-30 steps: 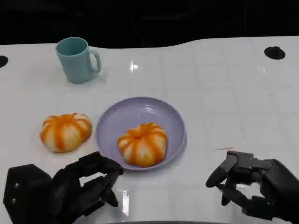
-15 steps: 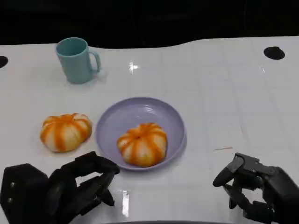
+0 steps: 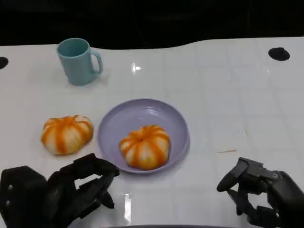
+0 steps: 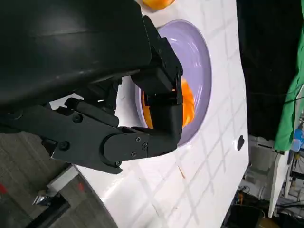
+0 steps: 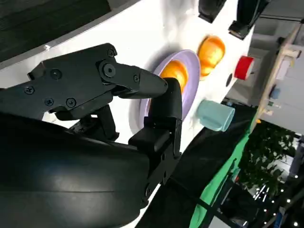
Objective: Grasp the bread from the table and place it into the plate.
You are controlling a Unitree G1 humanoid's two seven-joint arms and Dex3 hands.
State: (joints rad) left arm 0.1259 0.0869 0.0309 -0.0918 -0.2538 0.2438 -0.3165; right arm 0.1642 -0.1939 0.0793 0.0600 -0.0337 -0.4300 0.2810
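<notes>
Round bread (image 3: 66,134) shows no clear long axis, stripes upward.

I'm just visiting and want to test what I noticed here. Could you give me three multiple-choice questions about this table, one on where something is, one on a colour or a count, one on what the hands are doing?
1. Where is the bread that lies outside the plate?
A. On the table beside the plate, on the robot's left
B. Inside the mug
C. At the far right edge of the table

2. How many breads are in sight?
A. One
B. Two
C. Four

3. What are the two hands holding?
A. Each holds a bread
B. The right hand holds the mug
C. Nothing

Answers:
1 A: the loose bread sits on the white table left of the purple plate.
2 B: that one, plus the bread in the plate.
3 C: the left hand and right hand hang near the table's front edge with nothing in them; the teal mug stands alone.
</notes>
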